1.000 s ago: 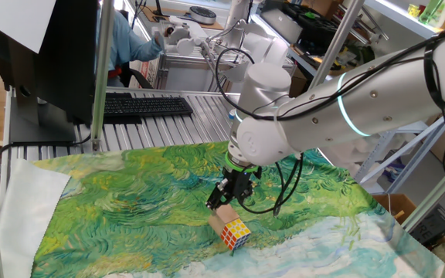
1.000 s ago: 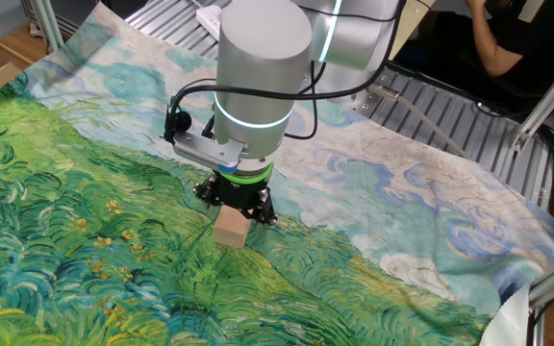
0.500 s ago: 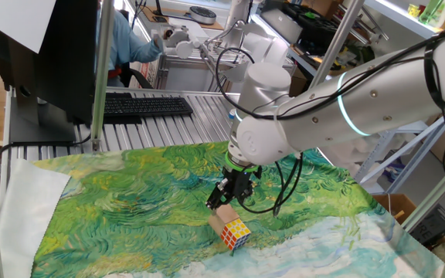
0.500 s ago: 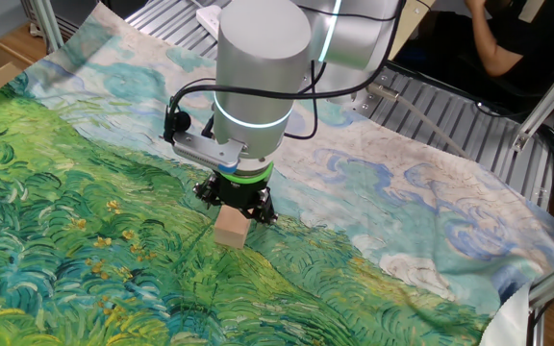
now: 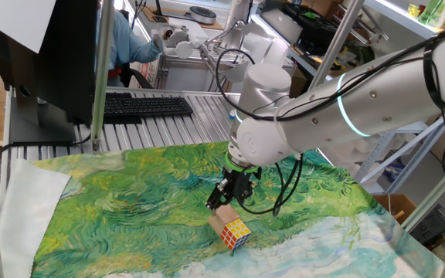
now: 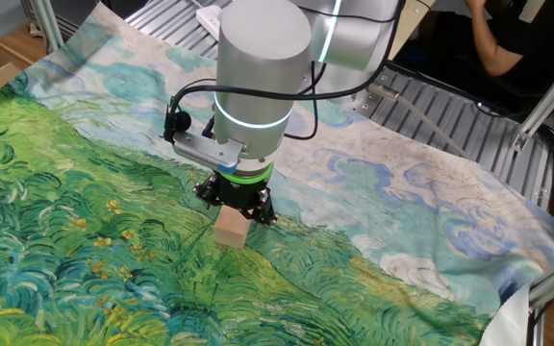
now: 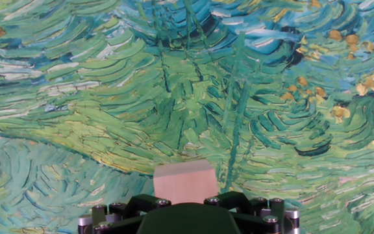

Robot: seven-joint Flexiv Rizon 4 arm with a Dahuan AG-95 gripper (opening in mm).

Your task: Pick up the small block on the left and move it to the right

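The black two-finger gripper points straight down at the plain tan wooden cube, the small block, with its dark fingers near the cube's top. Whether they are closed on it cannot be told, as the contact faces themselves are hidden in every view. The block sits on, or just barely above, the green and blue painted-landscape cloth that covers the table; which of the two cannot be told. In the one fixed view it is just beside the multicoloured puzzle cube with white edges, apparently touching it. In the hand view the block's pale top edge shows right above the gripper body, centred.

Against the pictures from half a second and a second ago nothing has shifted: the white arm with the glowing teal ring, the gripper, the block and the puzzle cube all sit in the same places.
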